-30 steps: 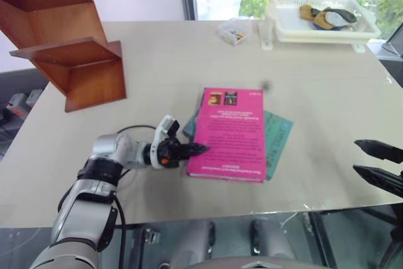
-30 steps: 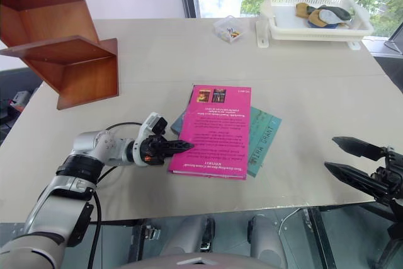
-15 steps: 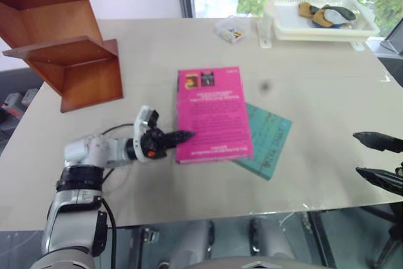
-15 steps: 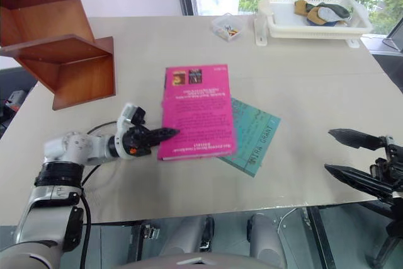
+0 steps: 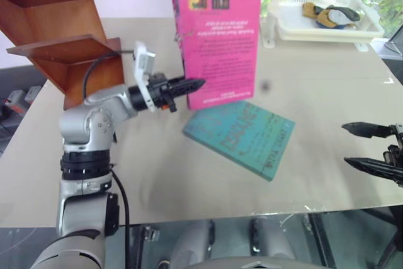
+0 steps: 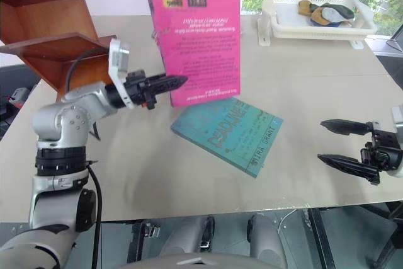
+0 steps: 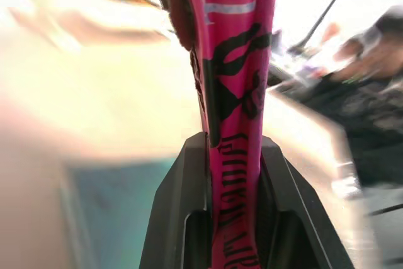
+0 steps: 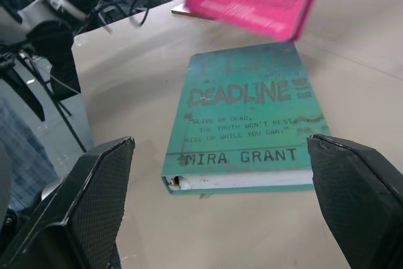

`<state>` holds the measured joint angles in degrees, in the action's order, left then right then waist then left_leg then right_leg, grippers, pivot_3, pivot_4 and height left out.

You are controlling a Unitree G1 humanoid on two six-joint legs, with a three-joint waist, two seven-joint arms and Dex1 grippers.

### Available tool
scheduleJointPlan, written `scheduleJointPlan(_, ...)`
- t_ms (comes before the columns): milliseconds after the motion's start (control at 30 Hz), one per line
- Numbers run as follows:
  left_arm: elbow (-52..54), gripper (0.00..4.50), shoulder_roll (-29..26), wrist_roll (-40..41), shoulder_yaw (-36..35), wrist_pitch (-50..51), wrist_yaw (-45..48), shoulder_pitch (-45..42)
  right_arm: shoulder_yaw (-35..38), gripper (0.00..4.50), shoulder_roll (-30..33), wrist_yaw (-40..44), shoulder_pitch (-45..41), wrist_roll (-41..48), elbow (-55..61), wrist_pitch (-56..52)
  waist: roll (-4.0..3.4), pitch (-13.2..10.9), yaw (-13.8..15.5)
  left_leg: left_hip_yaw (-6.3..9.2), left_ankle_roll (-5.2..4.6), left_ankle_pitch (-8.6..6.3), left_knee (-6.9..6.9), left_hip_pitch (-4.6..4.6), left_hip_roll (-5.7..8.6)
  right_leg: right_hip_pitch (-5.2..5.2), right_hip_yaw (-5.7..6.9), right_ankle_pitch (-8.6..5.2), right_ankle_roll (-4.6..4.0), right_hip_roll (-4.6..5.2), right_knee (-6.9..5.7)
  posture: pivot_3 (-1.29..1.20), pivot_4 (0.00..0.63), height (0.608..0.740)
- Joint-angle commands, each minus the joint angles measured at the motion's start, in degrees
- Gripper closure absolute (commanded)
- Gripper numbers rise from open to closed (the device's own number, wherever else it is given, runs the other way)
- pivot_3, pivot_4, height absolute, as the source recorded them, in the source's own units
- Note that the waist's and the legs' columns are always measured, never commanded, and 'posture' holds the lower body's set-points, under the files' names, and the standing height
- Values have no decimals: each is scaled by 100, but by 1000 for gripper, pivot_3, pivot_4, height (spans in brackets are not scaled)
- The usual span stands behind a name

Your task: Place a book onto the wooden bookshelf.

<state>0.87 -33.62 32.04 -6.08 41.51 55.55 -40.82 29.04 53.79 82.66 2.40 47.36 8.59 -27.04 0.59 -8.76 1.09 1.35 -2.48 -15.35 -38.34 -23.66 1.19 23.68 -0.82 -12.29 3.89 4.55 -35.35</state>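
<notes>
The book (image 5: 217,29), bright pink with two small dark pictures at its top, stands upright in the air above the table. My left gripper (image 5: 195,84) is shut on its lower left corner, pointing level toward the right. In the left wrist view the pink spine (image 7: 242,92) runs up between the two black fingers (image 7: 182,218). The wooden bookshelf (image 5: 56,36), reddish-brown with angled boards, stands at the table's far left, just left of the held book. My right gripper (image 5: 360,147) hangs open at the table's near right edge with nothing between its fingers.
A teal-blue book (image 5: 242,137) lies flat on the beige table (image 5: 327,86), below the pink one; the right wrist view shows it too (image 8: 245,118). A white plastic tray (image 5: 371,31) with a few small items sits at the far right corner.
My left gripper has lifted the pink book off the teal one and rolled it from flat to upright. The teal book now lies uncovered. The right gripper edged slightly forward.
</notes>
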Motion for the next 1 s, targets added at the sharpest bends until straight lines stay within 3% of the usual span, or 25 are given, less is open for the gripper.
scheduleJointPlan(33, 223, 4181, -407, -1148, 644, -1491, 120, -453, -29, 0, 107, 161, -262, -90, -223, 177, 1, -1, -10, -2, -1, 0, 0, 0, 4, 0, 2, 0, 1, -5, 1, 0, 150, 740)
scheduleJointPlan(200, -408, 4181, -1322, -3056, 1594, -3464, 261, -1136, -171, 0, 132, 255, -716, -248, -669, 337, 1, -4, -25, -9, -2, 1, -1, 2, 3, 1, 13, 0, 1, -42, 1, 0, 150, 740)
scheduleJointPlan(500, -2156, 4181, -2123, -4386, 2095, -4875, 836, -2720, -655, 0, 66, 570, -2089, -520, -1942, 589, 13, -17, -41, -27, -7, 1, -13, 12, 12, -2, 9, -1, 7, -56, -19, 0, 150, 740)
scheduleJointPlan(800, -3269, 4181, -2852, -5429, 2284, -5394, 1116, -3951, -1093, 0, -198, 755, -2809, -893, -2762, 1069, 30, -38, -46, -23, -14, -2, -23, 2, 11, 2, 9, -14, 26, -56, -46, 0, 150, 740)
scheduleJointPlan(1000, -3410, 4181, -3329, -5740, 2216, -5319, 1330, -3927, -1098, 0, -305, 881, -3269, -818, -3234, 1168, 32, -43, -100, -22, -15, -3, -24, 2, 10, 1, 8, -15, 27, -56, -48, 0, 150, 740)
